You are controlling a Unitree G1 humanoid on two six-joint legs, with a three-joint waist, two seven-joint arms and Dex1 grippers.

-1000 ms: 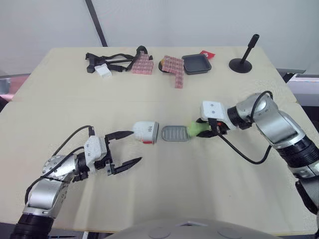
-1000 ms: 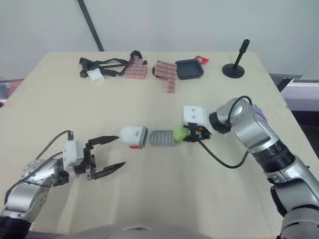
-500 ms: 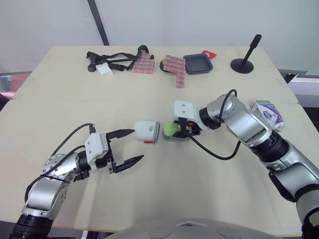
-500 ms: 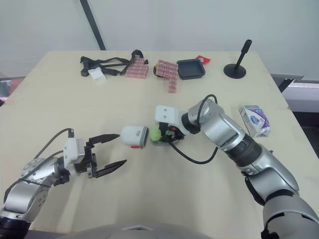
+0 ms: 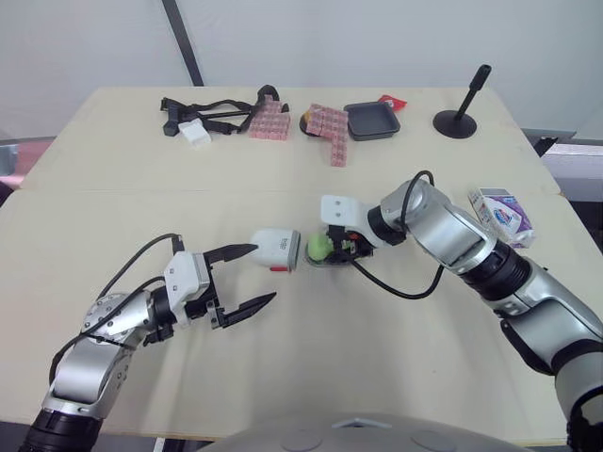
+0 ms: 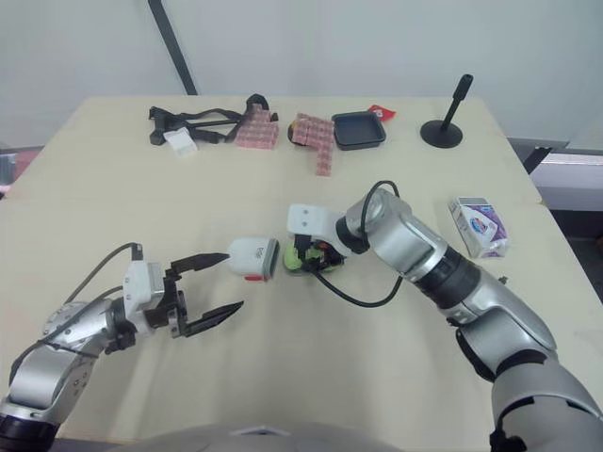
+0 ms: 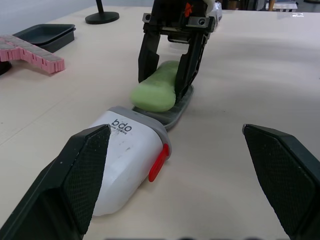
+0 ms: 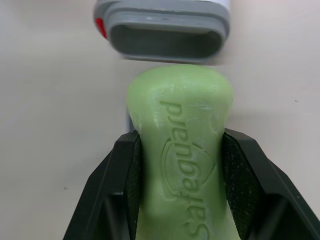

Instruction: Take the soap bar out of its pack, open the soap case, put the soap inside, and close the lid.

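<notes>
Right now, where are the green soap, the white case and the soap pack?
green soap [image 8: 180, 117]: right wrist view, on its stamped top face.
white case [image 7: 125, 155]: left wrist view, on its white shell.
soap pack [image 5: 502, 215]: left eye view, on its printed top.

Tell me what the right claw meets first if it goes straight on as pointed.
The grey tray beneath the soap. The right claw, shut on the green soap, points steeply down at it, so the soap's front end would reach the tray first; the gap is unclear.

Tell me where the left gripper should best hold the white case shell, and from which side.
Probably the white case shell by its closed end, left gripper coming from the robot's left: its grey mouth faces the green soap and should stay free.
</notes>
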